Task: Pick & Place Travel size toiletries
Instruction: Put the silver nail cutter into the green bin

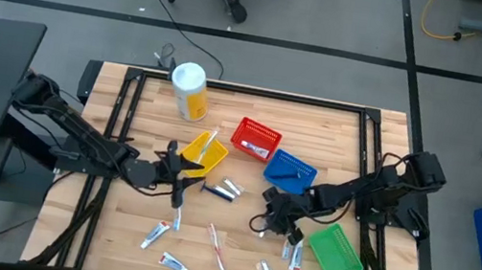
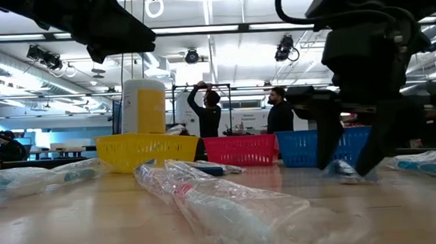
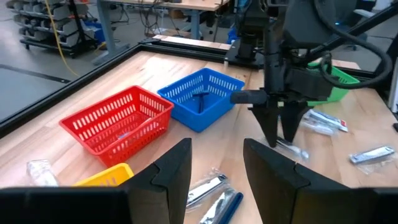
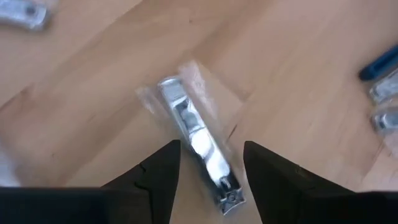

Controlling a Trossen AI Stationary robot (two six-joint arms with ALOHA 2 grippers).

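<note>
A small silver clipper-like piece in a clear wrapper (image 4: 193, 134) lies flat on the wooden table; it also shows in the left wrist view (image 3: 291, 148). My right gripper (image 4: 211, 148) points down over it, open, one finger on each side of it; I cannot see that they touch it. In the high view my right gripper (image 1: 268, 219) is right of the table's middle. My left gripper (image 3: 216, 146) is open and empty, held above the table by the yellow basket (image 1: 202, 151). Two more wrapped pieces (image 3: 208, 193) lie just under it.
Red basket (image 1: 255, 137), blue basket (image 1: 290, 170) and green basket (image 1: 336, 252) stand around my right gripper. A white-and-yellow canister (image 1: 189, 88) stands at the far side. Small tubes (image 1: 157, 233), a wrapped toothbrush (image 1: 217, 248) and more tubes (image 1: 293, 252) lie near the front edge.
</note>
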